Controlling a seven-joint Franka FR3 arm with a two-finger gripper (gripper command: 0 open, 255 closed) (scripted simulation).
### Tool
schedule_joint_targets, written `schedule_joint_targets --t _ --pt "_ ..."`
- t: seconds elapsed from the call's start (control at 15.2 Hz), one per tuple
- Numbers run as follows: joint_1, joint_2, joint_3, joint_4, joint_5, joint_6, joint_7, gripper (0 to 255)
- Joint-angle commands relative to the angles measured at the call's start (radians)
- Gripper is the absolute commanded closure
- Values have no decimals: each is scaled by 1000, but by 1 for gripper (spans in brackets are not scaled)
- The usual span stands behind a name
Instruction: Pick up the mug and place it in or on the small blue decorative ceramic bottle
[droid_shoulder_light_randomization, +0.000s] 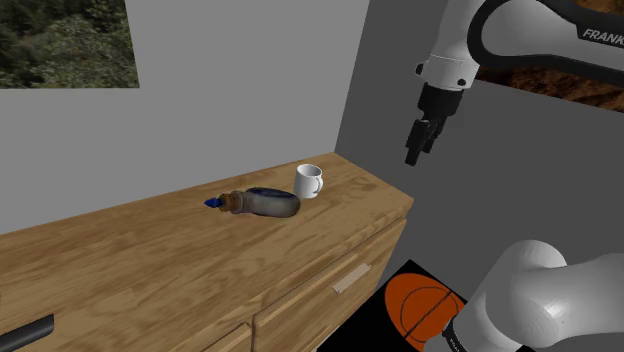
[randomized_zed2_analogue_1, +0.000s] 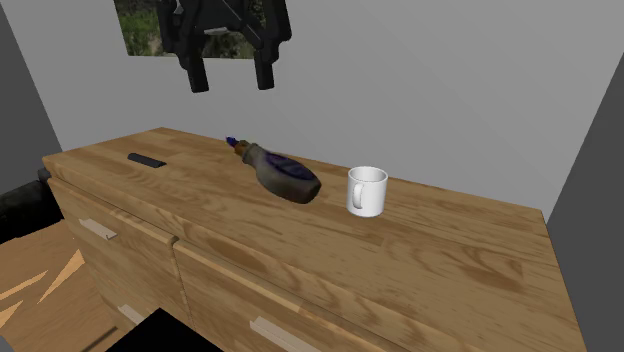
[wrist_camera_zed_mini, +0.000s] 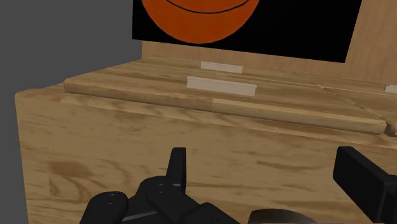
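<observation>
A light wooden drawer cabinet (droid_shoulder_light_randomization: 150, 260) carries a brown-and-blue bottle (droid_shoulder_light_randomization: 262, 204) lying on its side and, just beside it, an upright white mug (droid_shoulder_light_randomization: 309, 181). The black gripper (droid_shoulder_light_randomization: 418, 140) hangs well apart at the shoulder view's right, fingers spread. The second exterior view shows a small flat black object (randomized_zed2_analogue_1: 147, 159) beyond the bottle.
</observation>
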Motion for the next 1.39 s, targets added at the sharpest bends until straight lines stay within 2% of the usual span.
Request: schedule_joint_targets --t 0.0,0.66,1.32 --pt "0 0 0 0 0 0 0 0" --pt "-11 290 -16 7 10 298 15 0" --pt "-18 640 -28 152 26 516 21 0"
